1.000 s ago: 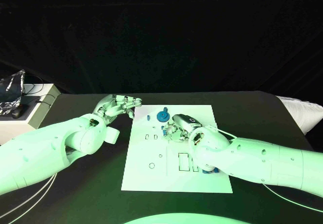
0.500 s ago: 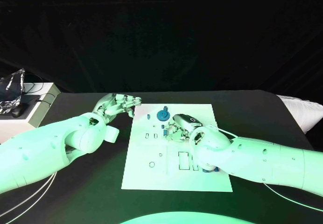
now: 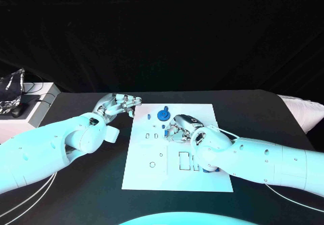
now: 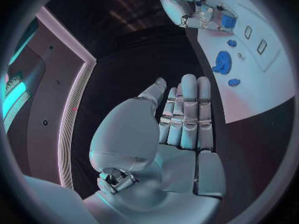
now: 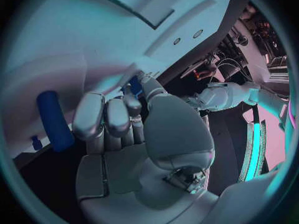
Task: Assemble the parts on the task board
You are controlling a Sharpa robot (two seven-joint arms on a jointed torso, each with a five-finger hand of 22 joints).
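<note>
The white task board (image 3: 155, 178) lies mid-table. My right hand (image 3: 181, 127) hovers low over its back half, fingers curled, pinching a small blue part (image 4: 228, 21) (image 5: 135, 84) between thumb and fingertips. A round blue gear-like part (image 3: 163, 115) (image 4: 222, 63) stands on the board just behind that hand, with a smaller blue piece (image 4: 233, 82) beside it. A blue cylinder (image 5: 55, 120) lies on the board, and more blue parts (image 3: 210, 169) sit near its right edge. My left hand (image 3: 123, 105) (image 4: 184, 119) stays off the board's back-left corner, fingers straight and together, holding nothing.
Rectangular slots (image 3: 184, 161) and small holes mark the board's middle. A white box (image 3: 27, 117) with cables stands off the table's left edge. A pale cushion-like thing (image 3: 300, 112) lies at the far right.
My left hand's fingers have kept their shape and it has stayed still. The right hand keeps its pinch in nearly the same spot.
</note>
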